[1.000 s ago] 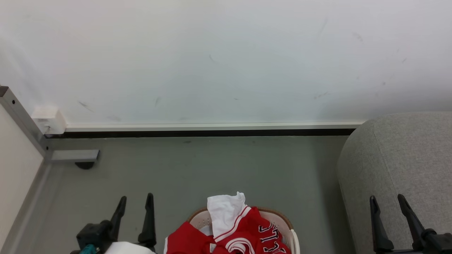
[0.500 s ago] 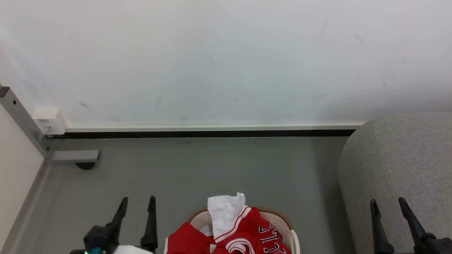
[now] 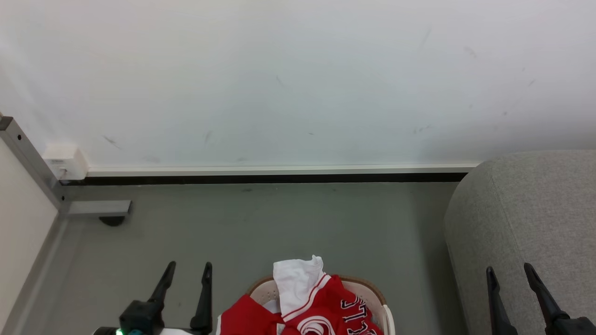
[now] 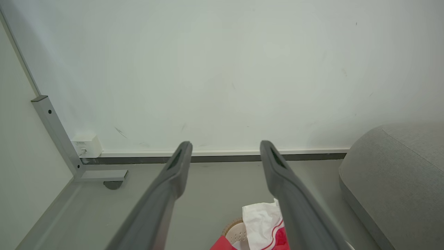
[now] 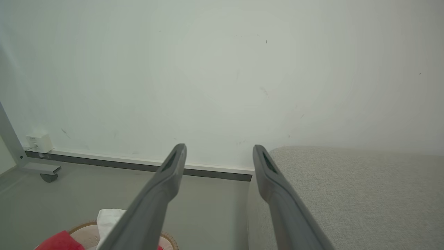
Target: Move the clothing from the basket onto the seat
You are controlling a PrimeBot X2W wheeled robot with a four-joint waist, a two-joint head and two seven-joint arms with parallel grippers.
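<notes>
Both our grippers empty, fingers apart: left gripper [image 3: 190, 264] left of basket [image 3: 368, 284], right gripper [image 3: 508, 267] right of it, near seat [image 3: 535, 209]. Clothing [image 3: 321, 307] heaped in basket. Approach step; next we reach in, pinch top fold.

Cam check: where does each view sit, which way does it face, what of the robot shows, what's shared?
Head: on the head, facing forward and down at floor, wall, basket of clothing, seat at right; left gripper and right gripper, open, at the bottom corners.
Left wrist: on the left arm, looking along the left fingers at the wall; basket low, seat at right.
Right wrist: on the right arm, looking along the right fingers at the wall; seat at right, basket lower left.
Shared: wall, basket, clothing, seat in all three.
</notes>
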